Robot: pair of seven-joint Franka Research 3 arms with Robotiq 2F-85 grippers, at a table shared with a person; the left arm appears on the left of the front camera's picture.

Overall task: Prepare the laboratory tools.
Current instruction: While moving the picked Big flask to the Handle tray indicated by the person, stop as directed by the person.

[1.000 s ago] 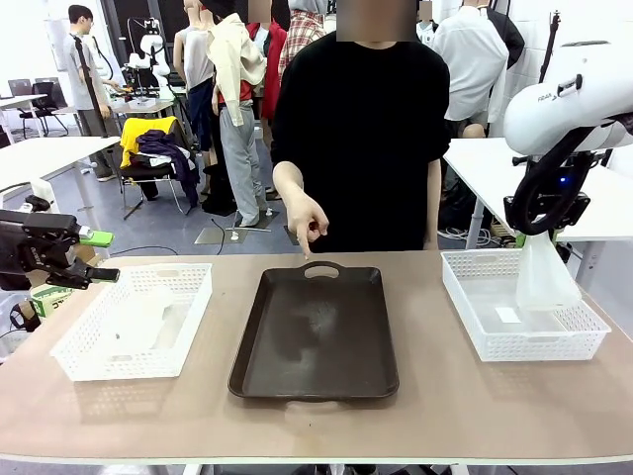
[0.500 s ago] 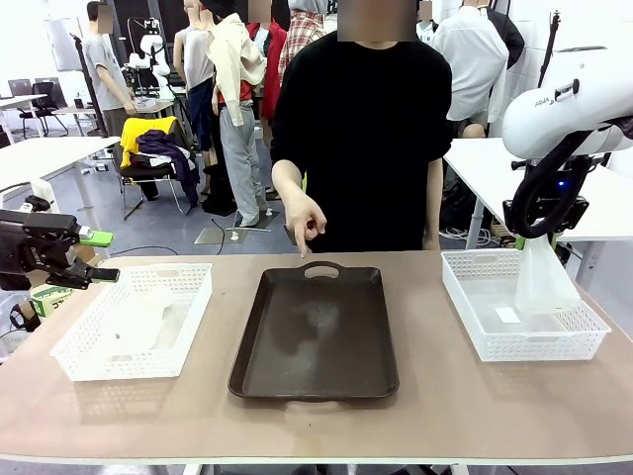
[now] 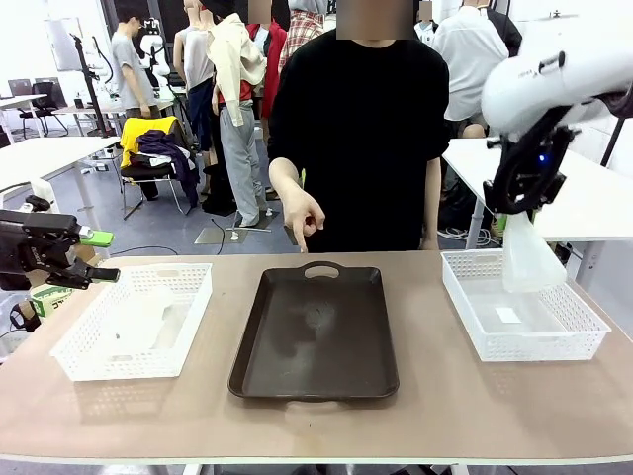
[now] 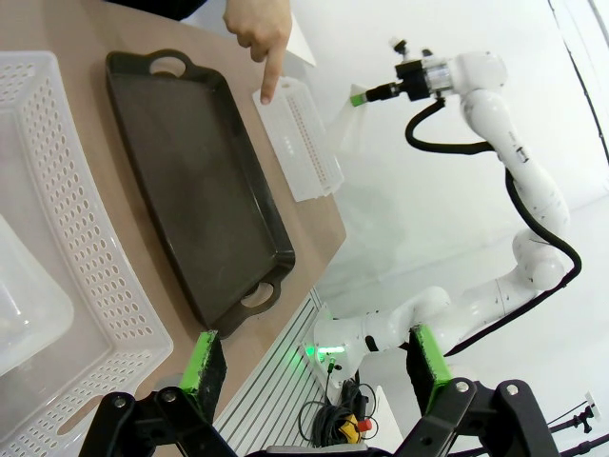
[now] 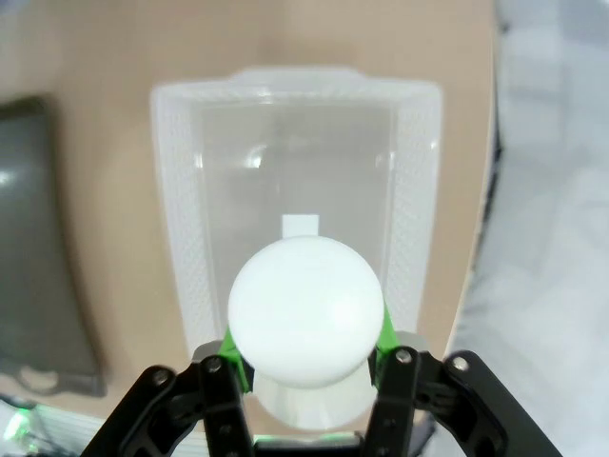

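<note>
The neck of the flask is swallowed by my right pincer, so the front camera hides the contact. On the right wrist camera I get the green fingertips clamped on either side of it, with little of the flask showing beyond its round white top. Its long axis runs vertically: neck up in the grip, wide base pointing down. It hangs over the right basket, though I cannot tell whether the base clears the rim.

The second flask is only a pale frosted blur inside the left basket, and I cannot make out which way its neck points.

My left pincer hangs beside that basket's far left corner, off the worktop edge, spread wide with nothing between the pads. Across from me, the person's hand points a finger down toward the far handle of the dark tray.
</note>
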